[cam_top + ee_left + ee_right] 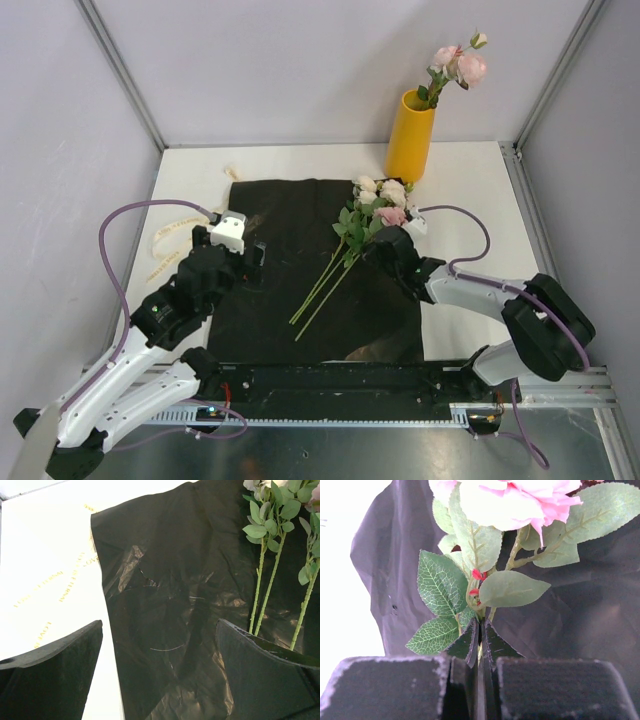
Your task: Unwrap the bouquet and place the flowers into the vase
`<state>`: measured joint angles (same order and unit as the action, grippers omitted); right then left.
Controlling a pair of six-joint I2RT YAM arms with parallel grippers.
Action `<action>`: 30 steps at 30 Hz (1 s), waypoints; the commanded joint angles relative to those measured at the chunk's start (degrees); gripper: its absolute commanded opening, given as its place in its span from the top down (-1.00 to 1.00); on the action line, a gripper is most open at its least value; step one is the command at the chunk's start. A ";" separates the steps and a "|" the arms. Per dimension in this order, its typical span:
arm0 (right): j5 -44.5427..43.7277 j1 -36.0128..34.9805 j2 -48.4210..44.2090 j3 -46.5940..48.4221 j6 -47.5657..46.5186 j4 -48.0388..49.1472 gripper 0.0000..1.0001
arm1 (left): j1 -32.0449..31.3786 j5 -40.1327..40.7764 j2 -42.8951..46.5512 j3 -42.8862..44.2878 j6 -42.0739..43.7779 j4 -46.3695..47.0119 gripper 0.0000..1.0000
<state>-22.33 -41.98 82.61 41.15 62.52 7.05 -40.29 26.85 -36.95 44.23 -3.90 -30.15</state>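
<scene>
Several loose flowers (372, 212) lie on the right half of the black wrapping sheet (280, 290), which is spread flat on the white table (470, 190). Their heads point to the far side and their thin stems run toward the near left. The sheet's far edge stops short of the back wall. Bare table is open on its left and right, and its near edge reaches the arms' mounting rail (340, 380). A cream ribbon (165, 245) lies on the table just off the sheet's left edge. The mustard vase (410, 140) stands upright past the sheet's far right corner, close to the flower heads, with one pink rose sprig (458, 62) already in it. Grey walls close in on three sides. The left gripper (250, 250) is over the sheet's left part with fingers spread wide and nothing between them; it does not touch the sheet. The right gripper (480, 630) has its jaws pressed together on a flower stem just under the leaves, beside a pink rose head.
</scene>
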 commanded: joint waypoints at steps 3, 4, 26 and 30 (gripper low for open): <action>0.16 0.50 3.40 1.04 0.48 -1.70 0.75 | -0.23 0.62 0.56 -0.25 0.84 1.23 -0.99; 0.48 0.59 3.29 1.04 1.06 -1.82 0.60 | -0.27 0.55 0.56 -0.31 0.83 1.24 -0.99; 6.13 7.59 6.93 0.96 2.33 1.23 0.33 | -0.28 -0.51 -0.35 -0.41 0.98 0.93 -0.99; 7.49 8.01 8.47 1.03 2.11 3.50 0.30 | -0.28 -1.19 -0.36 -0.04 0.68 0.52 -0.99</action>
<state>-16.10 -34.54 89.47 41.15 63.81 6.28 -40.29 26.50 -37.45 43.86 -3.90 -30.22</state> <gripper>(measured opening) 0.340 0.996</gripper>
